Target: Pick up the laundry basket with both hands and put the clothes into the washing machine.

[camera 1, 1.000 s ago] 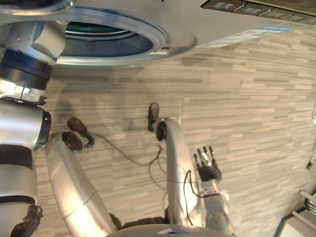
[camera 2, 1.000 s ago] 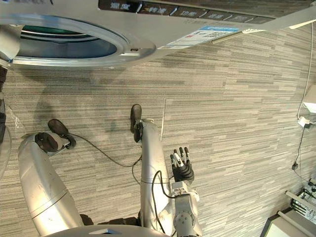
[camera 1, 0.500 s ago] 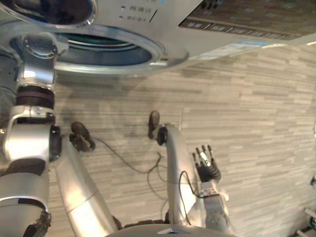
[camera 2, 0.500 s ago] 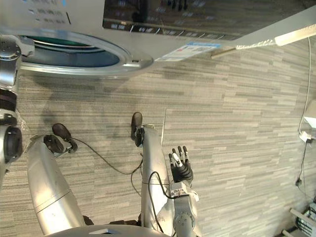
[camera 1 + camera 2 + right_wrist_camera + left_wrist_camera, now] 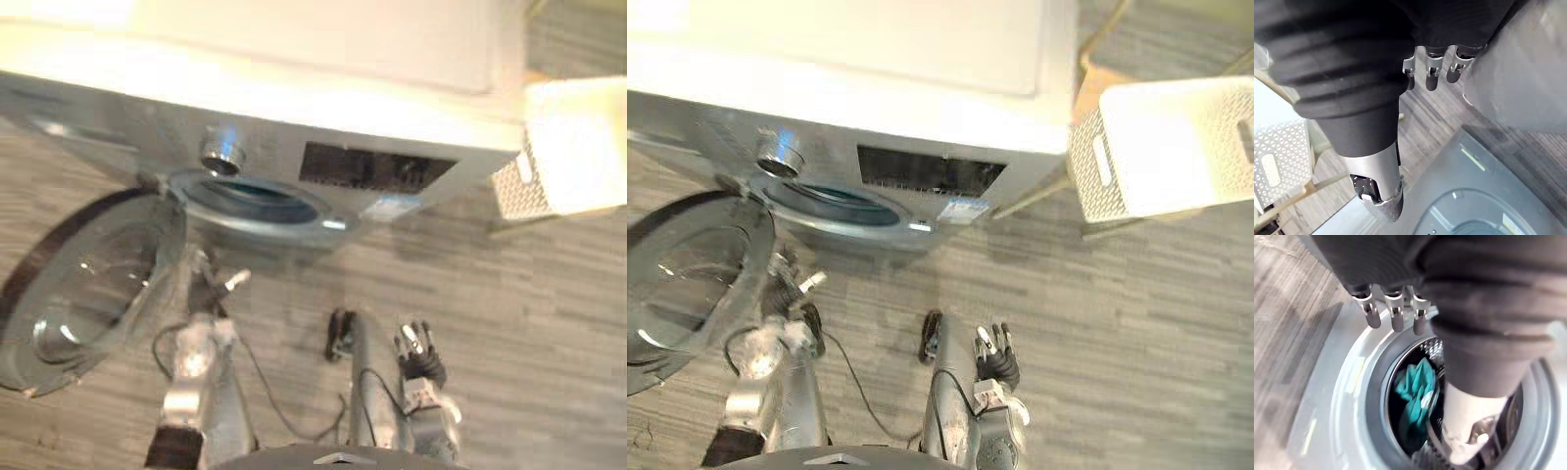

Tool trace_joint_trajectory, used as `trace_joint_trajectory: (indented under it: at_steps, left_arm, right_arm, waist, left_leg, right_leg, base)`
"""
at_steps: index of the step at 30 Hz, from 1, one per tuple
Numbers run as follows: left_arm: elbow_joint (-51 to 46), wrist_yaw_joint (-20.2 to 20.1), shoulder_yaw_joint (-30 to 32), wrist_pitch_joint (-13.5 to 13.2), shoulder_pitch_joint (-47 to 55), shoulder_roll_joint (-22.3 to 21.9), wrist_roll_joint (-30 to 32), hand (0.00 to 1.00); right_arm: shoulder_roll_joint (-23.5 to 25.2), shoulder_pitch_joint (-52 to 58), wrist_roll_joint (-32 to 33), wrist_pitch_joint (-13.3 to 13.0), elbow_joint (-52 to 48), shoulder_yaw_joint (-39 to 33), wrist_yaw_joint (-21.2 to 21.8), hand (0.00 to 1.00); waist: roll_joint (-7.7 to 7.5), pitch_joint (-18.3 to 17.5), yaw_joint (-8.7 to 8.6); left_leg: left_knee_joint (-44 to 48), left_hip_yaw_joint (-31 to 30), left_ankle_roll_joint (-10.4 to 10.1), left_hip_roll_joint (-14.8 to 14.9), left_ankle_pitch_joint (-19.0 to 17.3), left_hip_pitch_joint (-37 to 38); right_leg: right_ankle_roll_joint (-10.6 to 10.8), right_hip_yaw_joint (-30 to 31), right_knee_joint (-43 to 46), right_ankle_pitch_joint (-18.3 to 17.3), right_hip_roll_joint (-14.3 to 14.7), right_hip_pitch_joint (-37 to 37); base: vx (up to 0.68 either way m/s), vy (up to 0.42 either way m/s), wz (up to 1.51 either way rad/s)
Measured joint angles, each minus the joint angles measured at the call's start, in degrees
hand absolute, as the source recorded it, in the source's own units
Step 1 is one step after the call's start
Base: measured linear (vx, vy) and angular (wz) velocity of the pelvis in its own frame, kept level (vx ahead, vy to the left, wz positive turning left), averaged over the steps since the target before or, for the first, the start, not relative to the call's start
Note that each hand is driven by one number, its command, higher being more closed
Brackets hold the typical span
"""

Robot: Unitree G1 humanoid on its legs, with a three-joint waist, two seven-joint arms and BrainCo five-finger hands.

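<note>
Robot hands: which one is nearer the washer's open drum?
The left robot hand, up by the open door; the right robot hand hangs lower, farther off.

No text, number or brand can be read. The washing machine point(image 5: 872, 108) has a dark control panel point(image 5: 931, 172) on its front, and any marks on it are too blurred to make out. A small pale bluish sticker point(image 5: 963, 211) sits just below the panel, beside the door opening point(image 5: 835, 204); its print is illegible. A pale strip point(image 5: 1472, 159) on the machine's front, seen in the right wrist view, is likewise unreadable.
</note>
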Motion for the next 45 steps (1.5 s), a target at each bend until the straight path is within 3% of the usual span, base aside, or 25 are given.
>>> trace_joint_trajectory:
  at_steps: [3,5,8,10,13,18,19,20,21,22,24,27,29,31,37,42,44,45]
  left_arm:
    - [9.55,-2.56,1.05,1.64,1.15,-1.24,1.89,0.00]
    - [18.33,-3.57,4.25,2.69,1.68,-1.69,4.47,0.00]
    - [28.33,-3.85,12.26,3.77,1.12,-2.05,9.20,0.00]
    - [34.36,-4.03,18.38,4.60,1.02,-1.86,9.23,0.00]
    - [39.32,-3.95,23.67,6.13,1.77,-2.21,9.14,0.00]
    - [41.11,-4.21,24.71,6.32,1.21,-3.13,9.35,0.00]
    - [41.66,-3.96,20.73,6.48,-0.10,-2.31,11.05,0.00]
    - [41.79,-3.94,18.81,6.54,-0.88,-1.79,11.60,0.00]
    - [42.73,-3.54,15.87,6.54,-3.19,-1.33,11.50,0.00]
    - [43.41,-3.46,13.78,6.68,-5.26,-1.82,11.27,0.00]
    - [43.24,-3.44,11.10,6.25,-6.86,-2.14,11.20,0.00]
    - [42.73,-3.27,7.37,5.15,-8.85,-1.19,10.66,0.00]
    - [42.97,-3.27,4.83,5.16,-8.62,0.31,10.81,0.00]
    - [43.57,-3.31,3.82,5.32,-7.67,0.82,11.24,0.00]
    - [50.38,-3.92,4.77,5.57,-5.25,1.83,14.63,0.00]
    - [52.76,-4.80,8.43,6.10,-4.87,3.62,20.48,0.00]
    - [53.05,-5.52,9.75,6.61,-5.17,4.41,21.52,0.00]
    - [53.54,-5.66,10.01,7.12,-5.41,4.96,21.60,0.00]
  right_arm:
    - [-0.61,-0.13,-1.42,0.42,7.74,-1.23,-0.53,0.00]
    - [-0.64,-0.21,-2.74,1.31,14.59,-2.98,-1.76,0.00]
    - [-0.59,-0.38,-6.31,3.26,22.23,-5.03,-2.42,0.00]
    - [-0.88,-0.52,-8.99,4.00,24.87,-5.76,-2.39,0.00]
    - [-1.33,-0.85,-11.02,5.17,28.62,-8.69,-2.28,0.00]
    - [-3.00,-3.69,-17.60,6.23,34.37,-10.40,-2.25,0.00]
    - [-3.75,-6.29,-19.52,6.34,36.82,-10.03,-2.31,0.00]
    - [-3.96,-6.92,-19.87,6.55,37.73,-9.91,-2.34,0.00]
    - [-4.08,-8.82,-20.92,6.83,39.60,-9.05,-2.51,0.00]
    - [-4.44,-10.49,-21.21,7.03,41.00,-8.84,-2.78,0.00]
    - [-4.78,-11.60,-21.15,7.14,41.01,-7.94,-2.76,0.00]
    - [-4.85,-13.45,-21.20,7.23,41.11,-4.89,-2.71,0.00]
    - [-4.17,-14.60,-21.18,7.20,41.02,-2.91,-2.69,0.00]
    - [-4.01,-15.30,-21.16,7.19,41.01,-1.80,-2.67,0.00]
    - [-4.13,-14.11,-21.86,6.91,41.09,-1.01,-2.10,0.00]
    - [-4.00,-10.94,-23.40,6.23,41.33,-1.50,-1.85,0.00]
    - [-3.59,-9.96,-23.53,6.22,41.61,-1.82,-1.44,0.00]
    - [-3.55,-9.52,-23.74,6.26,41.66,-1.95,-1.40,0.00]
  waist:
    - [0.28,-0.96,-0.17]
    - [0.17,-3.62,-0.04]
    - [0.33,-7.11,-0.48]
    - [0.53,-9.72,-0.84]
    - [1.31,-13.13,-0.65]
    - [1.65,-14.62,-0.90]
    - [1.57,-14.64,-1.00]
    - [1.57,-14.67,-1.02]
    - [1.21,-14.22,-1.05]
    - [1.37,-14.27,-0.98]
    - [1.91,-14.66,-1.68]
    - [1.04,-14.91,-1.81]
    - [0.20,-15.39,-2.06]
    - [0.20,-15.27,-2.07]
    - [0.02,-15.55,-1.66]
    - [-2.22,-16.22,-2.53]
    - [-2.76,-16.34,-3.20]
    - [-3.30,-16.19,-4.01]
  left_leg:
    - [-7.05,1.50,-0.03,-1.05,2.12,9.86]
    - [-13.38,2.98,-0.03,-1.86,4.41,15.49]
    - [-25.17,5.17,0.22,-3.12,9.50,24.29]
    - [-33.11,6.90,0.83,-3.94,13.24,30.33]
    - [-39.44,7.95,1.63,-4.80,16.06,35.05]
    - [-39.25,12.28,2.98,-5.29,18.14,37.02]
    - [-38.77,13.92,4.73,-5.43,19.97,36.72]
    - [-39.29,14.21,4.77,-5.60,20.87,36.72]
    - [-36.79,14.34,4.21,-5.70,18.67,36.18]
    - [-31.00,13.86,4.04,-6.95,13.28,35.78]
    - [-30.86,13.05,4.66,-8.74,9.86,36.86]
    - [-38.52,12.73,6.01,-12.18,12.01,38.87]
    - [-47.85,12.79,6.18,-14.75,16.64,41.20]
    - [-52.46,12.18,6.06,-15.73,18.72,42.77]
    - [-52.51,11.17,6.37,-16.15,17.61,43.68]
    - [-52.44,10.66,5.85,-15.99,15.83,43.77]
    - [-52.11,11.12,5.70,-15.69,15.45,43.74]
    - [-52.08,11.93,5.56,-15.15,15.27,43.74]
  right_leg:
    - [0.15,-1.23,-5.10,0.70,-0.21,9.18]
    - [0.41,-1.91,-9.52,1.81,-0.21,13.76]
    - [1.15,-4.01,-17.32,3.91,-0.36,21.37]
    - [1.45,-5.14,-22.20,5.32,-0.13,25.90]
    - [1.90,-6.57,-26.89,6.38,0.00,30.50]
    - [2.60,-8.64,-33.10,8.31,-0.06,36.60]
    - [2.27,-9.26,-36.31,10.20,0.48,38.35]
    - [1.94,-9.39,-38.10,11.34,0.83,39.06]
    - [1.51,-10.71,-41.48,13.76,0.77,40.57]
    - [1.93,-10.62,-43.37,15.13,0.74,41.85]
    - [2.65,-10.68,-45.11,16.03,1.23,43.21]
    - [2.84,-8.87,-49.83,19.23,0.57,43.57]
    - [1.92,-8.56,-53.26,21.36,0.42,43.42]
    - [2.05,-8.70,-54.03,21.84,0.44,43.51]
    - [2.11,-7.53,-55.25,21.79,0.67,44.62]
    - [1.73,-5.24,-51.31,19.65,0.99,41.66]
    - [2.33,-4.59,-48.83,19.57,1.04,39.67]
    - [1.55,-4.89,-47.89,20.12,1.46,38.64]
  base:
    - [0.08,-0.032,0.17]
    - [0.11,-0.016,0.11]
    - [0.10,-0.027,0.21]
    - [0.13,-0.016,0.13]
    - [0.10,0.016,0.19]
    - [0.04,0.055,0.24]
    - [-0.02,0.023,0.11]
    - [-0.05,0.057,0.12]
    - [-0.05,0.112,0.02]
    - [-0.04,0.127,0.00]
    - [-0.04,0.121,0.07]
    - [-0.06,0.124,0.04]
    - [-0.06,0.092,0.09]
    - [-0.04,0.066,0.07]
    - [0.01,0.011,-0.04]
    - [0.07,-0.010,-0.24]
    - [0.11,-0.021,-0.44]
    - [0.13,-0.027,-0.53]
